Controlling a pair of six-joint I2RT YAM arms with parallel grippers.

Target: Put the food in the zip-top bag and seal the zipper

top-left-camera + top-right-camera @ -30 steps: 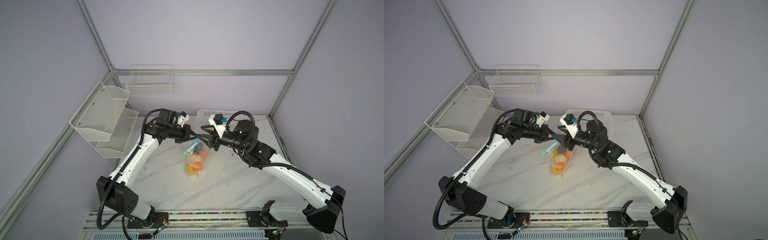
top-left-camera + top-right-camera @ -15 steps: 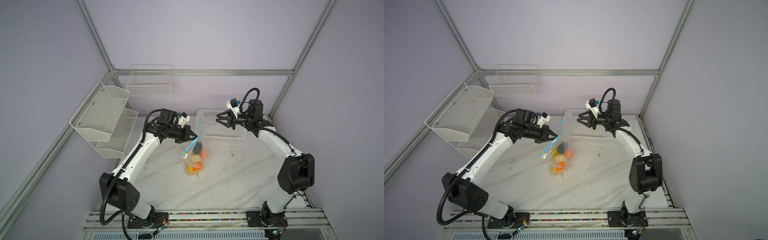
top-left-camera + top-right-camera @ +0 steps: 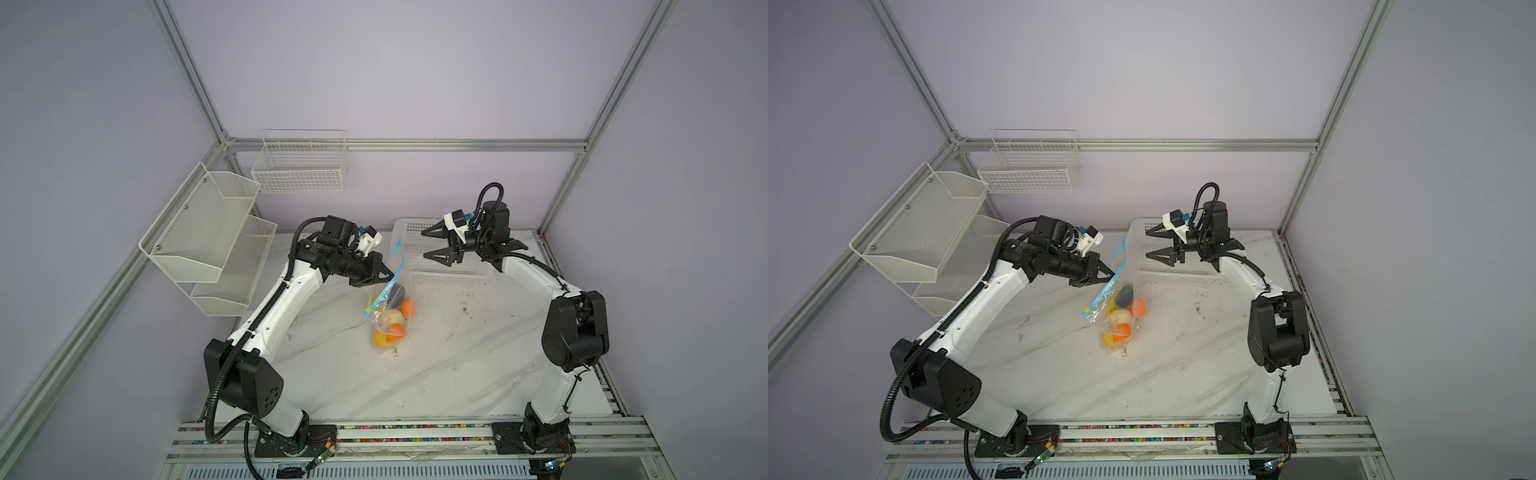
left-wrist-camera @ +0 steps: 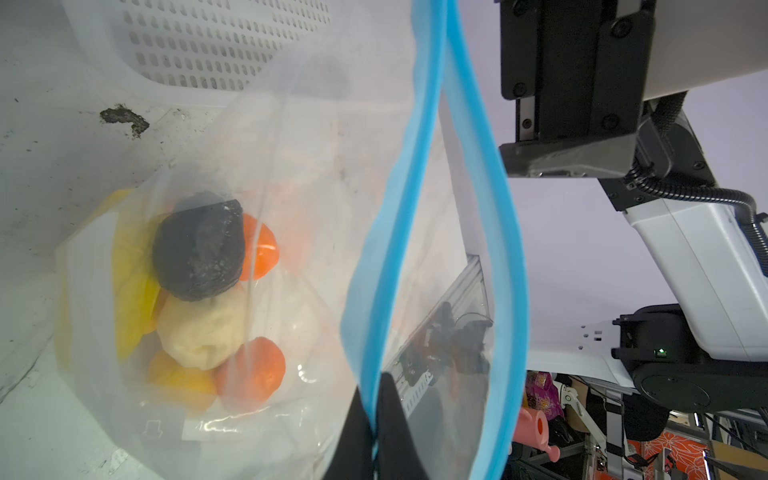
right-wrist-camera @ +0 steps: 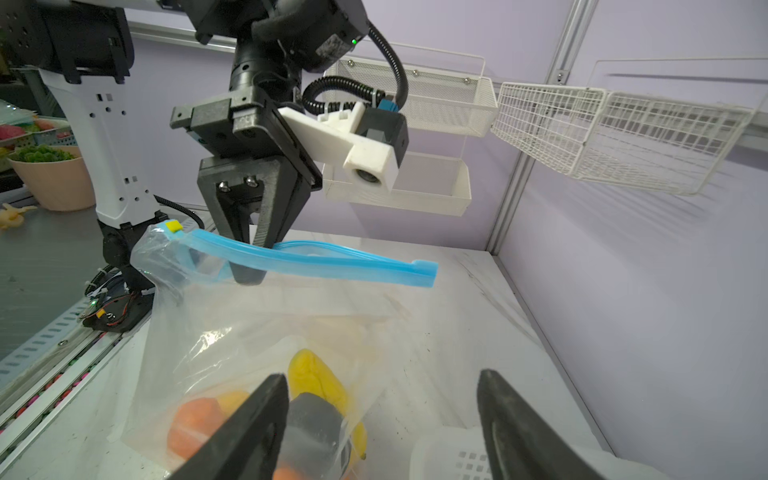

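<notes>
The zip-top bag (image 3: pixel 390 328) hangs upright on the marble table, and the food (image 3: pixel 408 306) lies at its bottom: orange balls, yellow pieces, a cream ball and a black lump (image 4: pixel 199 245). My left gripper (image 3: pixel 388 276) is shut on one lip of the light-blue zipper (image 4: pixel 415 166), whose two strips gape apart. The yellow slider tab (image 5: pixel 173 226) sits at the zipper's low end. My right gripper (image 3: pixel 426 245) hovers open and holds nothing, raised over the white basket and apart from the bag. In the right wrist view only its left fingertip overlaps the bag.
A white perforated basket (image 3: pixel 453 266) stands at the back of the table, under my right gripper. Two mesh shelves (image 3: pixel 208 232) hang on the left wall and a wire basket (image 3: pixel 299 166) on the back wall. Metal rails run along the table's front edge.
My right gripper has let go at the bag's mouth, swung back to the right over the white basket and opened wide. My left gripper has kept its grip on the zipper.
</notes>
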